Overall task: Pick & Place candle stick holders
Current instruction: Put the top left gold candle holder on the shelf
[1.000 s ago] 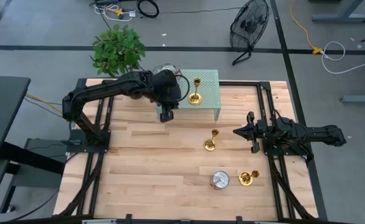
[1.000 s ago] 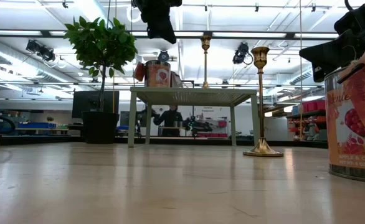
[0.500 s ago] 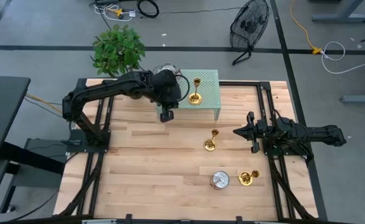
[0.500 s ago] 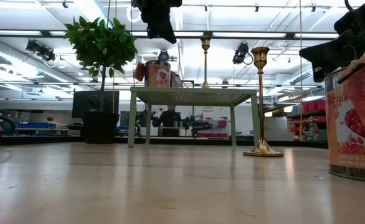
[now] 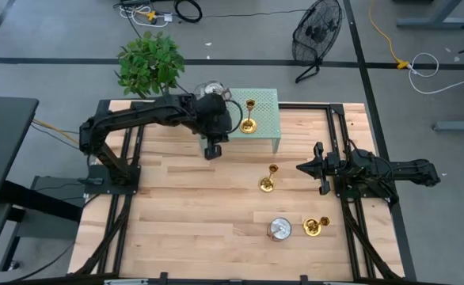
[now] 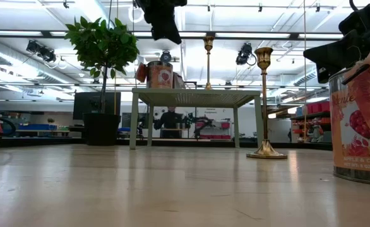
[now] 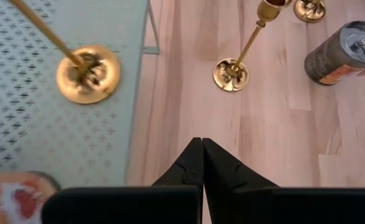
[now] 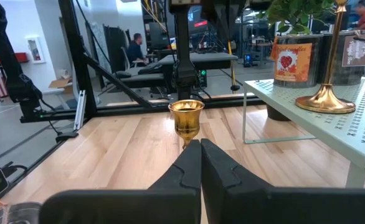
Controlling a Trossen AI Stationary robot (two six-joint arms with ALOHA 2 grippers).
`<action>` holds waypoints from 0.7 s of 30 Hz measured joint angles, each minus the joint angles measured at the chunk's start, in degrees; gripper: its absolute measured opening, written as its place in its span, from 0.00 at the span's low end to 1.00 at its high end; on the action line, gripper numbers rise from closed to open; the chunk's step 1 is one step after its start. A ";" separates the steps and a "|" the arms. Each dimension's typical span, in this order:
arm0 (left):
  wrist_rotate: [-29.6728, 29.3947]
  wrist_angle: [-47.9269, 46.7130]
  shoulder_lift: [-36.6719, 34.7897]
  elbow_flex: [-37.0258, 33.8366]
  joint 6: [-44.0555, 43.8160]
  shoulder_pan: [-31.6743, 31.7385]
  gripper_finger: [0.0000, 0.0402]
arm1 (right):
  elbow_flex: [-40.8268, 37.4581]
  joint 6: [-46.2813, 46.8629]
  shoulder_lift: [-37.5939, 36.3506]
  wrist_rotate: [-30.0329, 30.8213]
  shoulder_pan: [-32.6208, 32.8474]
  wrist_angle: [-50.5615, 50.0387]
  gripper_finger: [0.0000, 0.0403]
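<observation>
Candle stick holders, three of them, are polished brass with round flared bases, thin stems and small cup tops. One (image 5: 249,116) stands upright on the pale green perforated metal stand (image 5: 268,107), just beside the left gripper (image 5: 211,149), which hangs above the wooden table (image 5: 184,206) at the stand's front edge; its two dark wedge-shaped fingers are pressed together tip to tip and hold nothing. In the left wrist view that holder's dished base (image 7: 86,73) sits on the stand's cross-patterned sheet. A second holder (image 5: 268,179) stands on the pale butcher-block planks between the two grippers, directly ahead of the right gripper (image 5: 302,167), whose tapered fingers are likewise closed and empty; the right wrist view shows its shiny cup (image 8: 186,117) just beyond the fingertips. The third holder (image 5: 316,226) is on the table farther from the left gripper, beside a cylindrical tin with a silver lid (image 5: 279,229). Another labelled tin (image 6: 160,74) rests on the stand.
</observation>
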 joint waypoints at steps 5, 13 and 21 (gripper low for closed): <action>-0.02 4.30 -2.41 -6.57 -0.05 -0.88 0.00 | -0.01 -0.01 0.02 0.00 0.01 0.01 0.01; 2.30 16.27 -9.91 -19.63 -3.94 -2.47 0.00 | -0.01 0.01 0.02 -0.46 -0.01 0.09 0.01; 1.71 24.77 -18.25 -32.62 -5.64 -4.27 0.01 | -0.01 -0.01 0.00 -0.42 -0.01 0.04 0.01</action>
